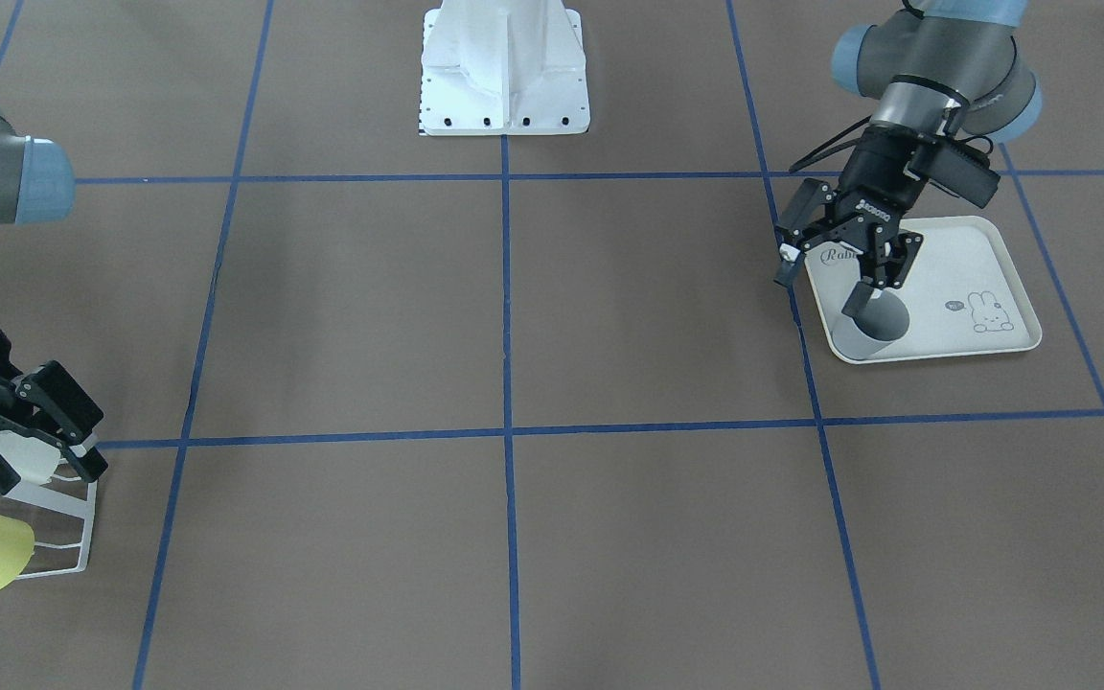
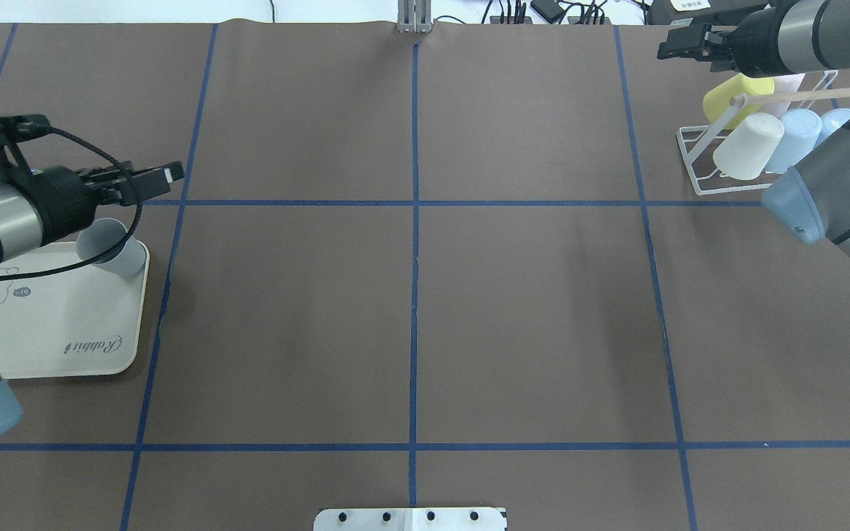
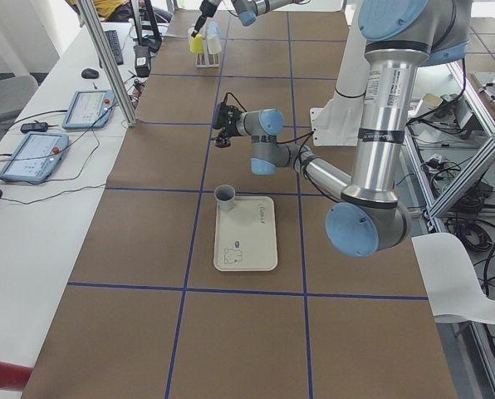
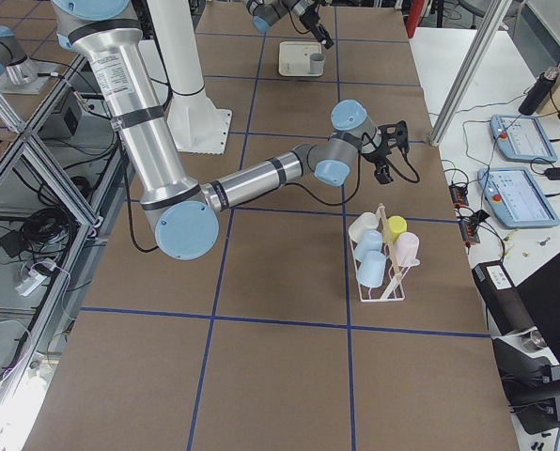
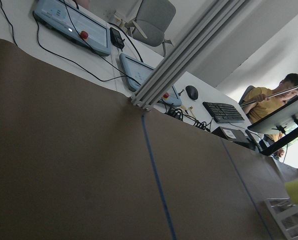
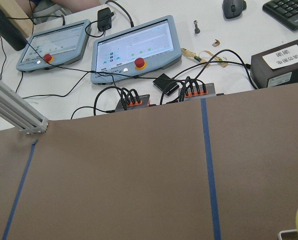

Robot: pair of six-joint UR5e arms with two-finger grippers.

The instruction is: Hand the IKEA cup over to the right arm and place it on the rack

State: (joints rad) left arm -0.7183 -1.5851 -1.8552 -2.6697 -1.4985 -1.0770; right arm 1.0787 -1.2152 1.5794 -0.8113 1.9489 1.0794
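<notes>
A blue tape grid [image 1: 506,287] crossed the brown worktop [image 1: 370,316]. The left gripper [image 1: 818,292] and right gripper [image 1: 44,474] had jaws spread.

The IKEA cup [image 2: 111,251] is a plain grey tumbler that stands upright, mouth up and free of any grip, on the tray [image 2: 49,324], at the tray's corner farthest from the robot. The rack [image 2: 689,164] is a small white wire frame with slanted prongs and a pale wooden dowel [image 2: 801,94]. It stands well apart from the tray, at the table's opposite end, and carries yellow [image 2: 727,99], cream [image 2: 746,147], pale blue [image 2: 794,136] and pink [image 4: 407,249] cups, all tilted
</notes>
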